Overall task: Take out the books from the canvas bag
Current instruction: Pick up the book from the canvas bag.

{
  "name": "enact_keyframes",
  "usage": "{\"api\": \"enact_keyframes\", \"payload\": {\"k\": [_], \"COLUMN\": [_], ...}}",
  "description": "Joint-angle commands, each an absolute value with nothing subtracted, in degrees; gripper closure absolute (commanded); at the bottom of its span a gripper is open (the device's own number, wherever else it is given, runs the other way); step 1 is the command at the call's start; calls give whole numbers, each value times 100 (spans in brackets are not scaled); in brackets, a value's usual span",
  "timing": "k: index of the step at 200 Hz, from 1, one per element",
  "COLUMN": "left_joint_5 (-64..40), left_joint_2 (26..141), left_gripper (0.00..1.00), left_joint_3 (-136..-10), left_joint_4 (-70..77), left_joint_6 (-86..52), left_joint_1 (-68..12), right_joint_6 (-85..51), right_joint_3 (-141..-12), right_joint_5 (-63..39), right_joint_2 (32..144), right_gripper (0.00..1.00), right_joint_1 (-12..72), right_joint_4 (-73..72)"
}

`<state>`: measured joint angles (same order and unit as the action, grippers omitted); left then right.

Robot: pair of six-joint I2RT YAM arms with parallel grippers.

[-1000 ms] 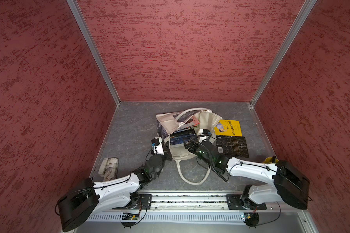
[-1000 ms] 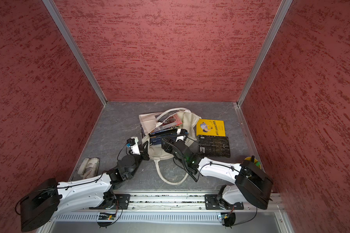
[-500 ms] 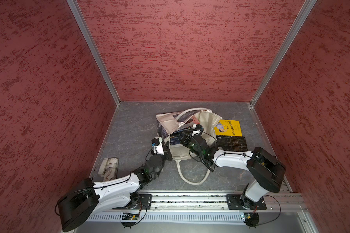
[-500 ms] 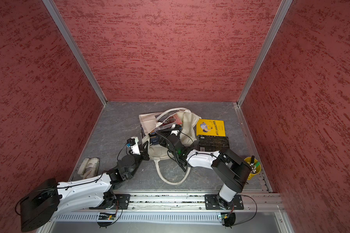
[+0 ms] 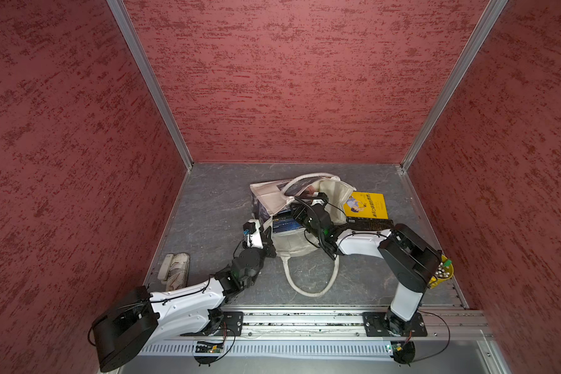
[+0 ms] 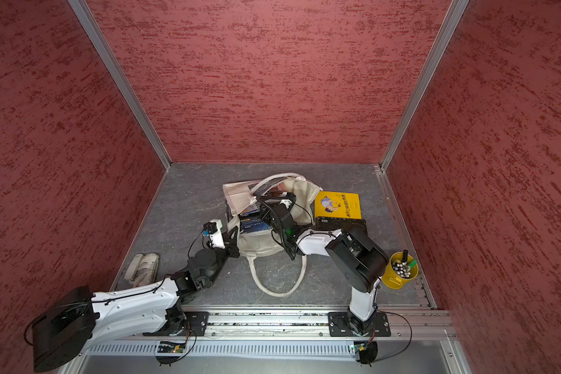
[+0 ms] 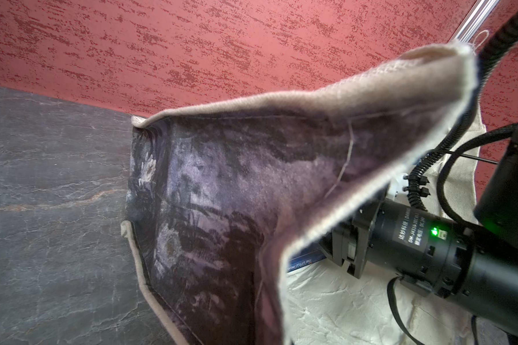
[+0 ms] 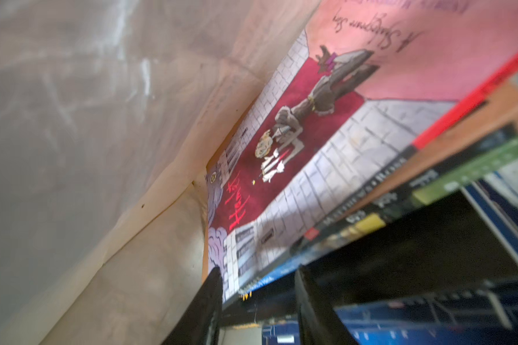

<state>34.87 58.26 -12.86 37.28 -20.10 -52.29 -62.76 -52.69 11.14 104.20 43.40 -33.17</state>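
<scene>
Centrally on grey table (image 5: pixel 214 207): cream canvas tote bag (image 5: pixel 293 247) with dark painting print, navy paperback books (image 5: pixel 284 224) stacked inside. Left gripper (image 5: pixel 268 241) pinched shut on bag rim, 7 o'clock. Right gripper (image 8: pixel 257 270) inside bag, fingers apart around stack corner; grip unclear. Bright yellow book (image 5: pixel 366 205) lies out, bag's 3 o'clock.

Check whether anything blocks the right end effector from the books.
Nothing visible does: the left end effector holds the canvas bag flap up, and the right end effector straddles the books at their edge.
</scene>
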Motion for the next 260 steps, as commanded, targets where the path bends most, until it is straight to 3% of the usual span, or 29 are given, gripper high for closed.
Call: {"api": "enact_keyframes", "payload": {"k": [1,90,111,148,197,260], "left_joint_5": [3462,3446,3454,3453,3445,3456], "left_joint_2": [5811,5828,5814,5808,5802,5783], "left_gripper": [100,100,100,100,100,100], "left_joint_3": [-1346,-1360,-1345,-1352,-1346,-1358], "left_joint_4": [3781,3784,3769,3766,3762,3755], "left_joint_6": [-1935,-1945,-1934,-1934,-1934,-1925], "left_joint_1": [-5195,-5198,-5195,-5197,-5202,-5200], "right_joint_6": [-6324,-6387,-6536,-6878,-6427,-5943], "right_joint_3": [-5521,-6135,-6088,-5345,-5147,-5202], "right_joint_5": [1047,1038,1037,1227,1901,1752], "right_joint_2": [10545,10882,10826,10422,9948,9866], "right_gripper": [60,66,57,53,53,56], "right_joint_1": [4267,4041,4043,4043,3846,3319], "right_joint_4": [-3385,-3054,-2931,-3275,-2612,-2547]}}
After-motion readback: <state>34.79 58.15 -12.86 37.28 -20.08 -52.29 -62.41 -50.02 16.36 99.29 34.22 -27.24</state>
